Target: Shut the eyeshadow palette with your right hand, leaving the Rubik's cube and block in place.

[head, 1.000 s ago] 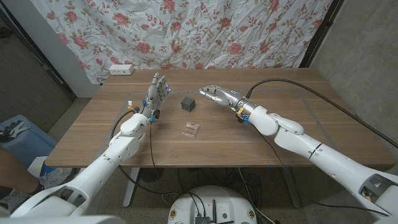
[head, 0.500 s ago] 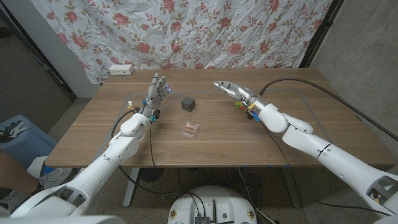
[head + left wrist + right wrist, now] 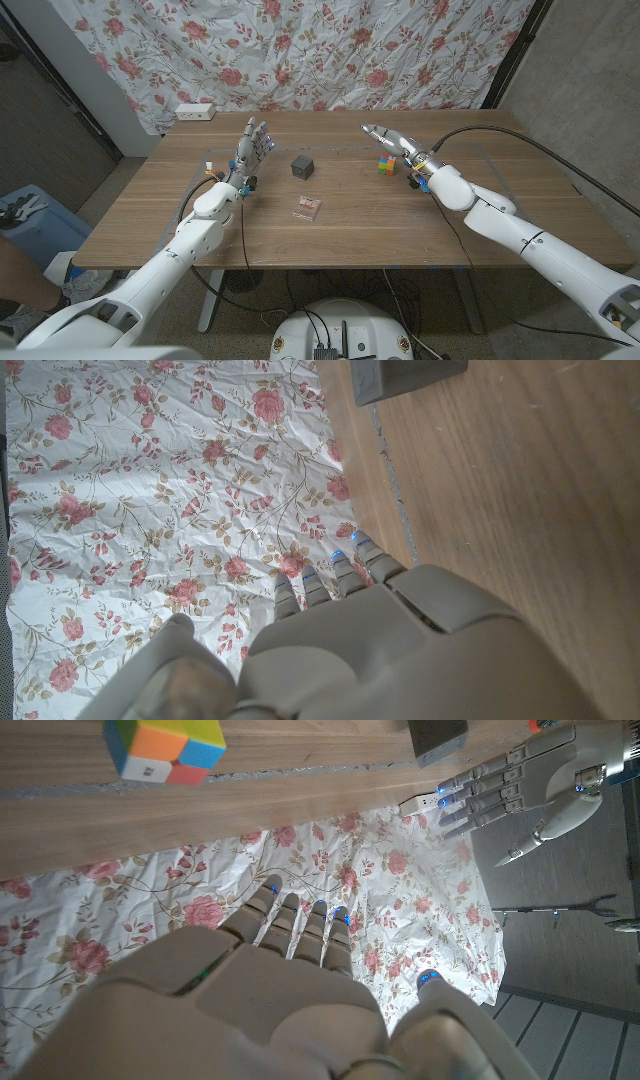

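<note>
Eyeshadow palette (image 3: 307,207) lies mid-desk, nearer the front edge than the dark block (image 3: 303,165); Rubik's cube (image 3: 386,164) sits toward the back edge; right hand (image 3: 392,141) extended above cube, fingers apart, empty; left hand (image 3: 251,152) upright, fingers spread, holding nothing.

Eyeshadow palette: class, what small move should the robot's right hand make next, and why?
Probably swing the right hand toward the eyeshadow palette, steering clear of the Rubik's cube and grey block. The hand is open, empty, and hovers beyond the cube, far from the palette. Whether the lid is up is too small to tell.
</note>
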Available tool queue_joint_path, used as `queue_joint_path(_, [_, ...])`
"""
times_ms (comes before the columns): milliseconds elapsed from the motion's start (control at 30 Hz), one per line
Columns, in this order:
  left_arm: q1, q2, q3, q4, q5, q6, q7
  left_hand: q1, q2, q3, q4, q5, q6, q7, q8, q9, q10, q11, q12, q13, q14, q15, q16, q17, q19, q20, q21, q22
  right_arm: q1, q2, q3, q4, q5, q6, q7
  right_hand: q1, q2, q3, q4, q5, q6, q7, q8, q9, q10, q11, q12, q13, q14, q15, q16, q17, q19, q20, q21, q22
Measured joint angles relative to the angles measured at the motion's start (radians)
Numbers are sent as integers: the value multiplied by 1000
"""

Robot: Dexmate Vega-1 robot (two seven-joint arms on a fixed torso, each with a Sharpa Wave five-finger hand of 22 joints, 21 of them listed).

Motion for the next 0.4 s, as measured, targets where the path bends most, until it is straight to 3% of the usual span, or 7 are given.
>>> queue_joint_path(333, [0, 0, 0, 0, 0, 0, 0, 0, 0, 0, 0, 0, 0, 0, 0, 0, 0, 0, 0, 0, 0, 0, 0, 0, 0, 0, 0, 0, 6, 13, 12, 54, 62, 11, -11, -4, 4, 7, -2, 0, -4, 4, 0, 0, 13, -2, 0, 0, 5, -13, 0, -5, 30, -6, 0, 0])
queue_joint_path(400, [0, 0, 0, 0, 0, 0, 0, 0, 0, 0, 0, 0, 0, 0, 0, 0, 0, 0, 0, 0, 0, 0, 0, 0, 0, 0, 0, 0, 8, 16, 13, 63, 72, 13, -13, 8, -7, 7, -2, 0, -5, 5, 0, 0, 13, -2, 0, 0, 5, -13, 0, -5, 30, -6, 0, -1])
